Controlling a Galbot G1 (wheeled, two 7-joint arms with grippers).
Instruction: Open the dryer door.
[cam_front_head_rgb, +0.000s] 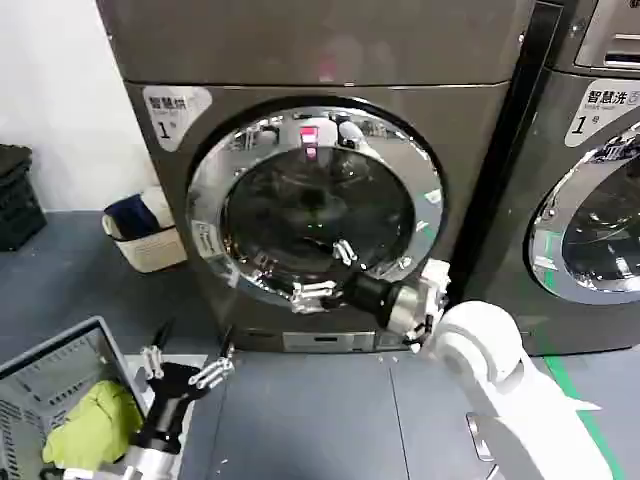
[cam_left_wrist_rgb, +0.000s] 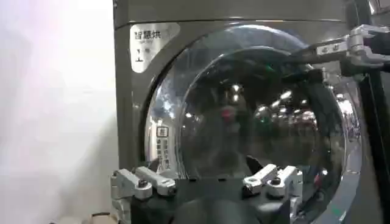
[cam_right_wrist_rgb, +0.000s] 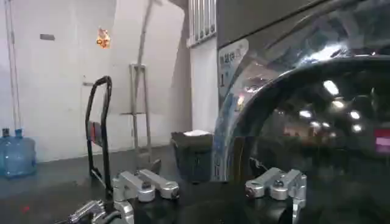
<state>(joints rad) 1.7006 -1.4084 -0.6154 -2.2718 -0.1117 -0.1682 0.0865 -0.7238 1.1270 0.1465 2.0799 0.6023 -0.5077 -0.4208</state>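
Dryer door (cam_front_head_rgb: 315, 205): it fills the centre of the head view, a wide chrome rim around dark glass. It appears to sit flat against the grey front of the machine; I see no gap at the rim, so I judge it is not yet open.
Right gripper (cam_front_head_rgb: 322, 275): in the lower centre of the head view, in front of the lower part of the door glass, very near it. Its fingers stand apart with nothing between them. Whether a finger touches the door, I cannot tell.
Left gripper (cam_front_head_rgb: 185, 366): low in the lower left of the head view, well apart from the door, fingers spread and holding nothing. It looks idle.
Done: the right arm is brought close to the door.
Left to do: to take hold at the door edge and pull the door outward; the opening itself is not begun, in my judgement.
Beside: a grey basket (cam_front_head_rgb: 30, 375) with a yellow-green cloth (cam_front_head_rgb: 90, 425) in the lower left corner.
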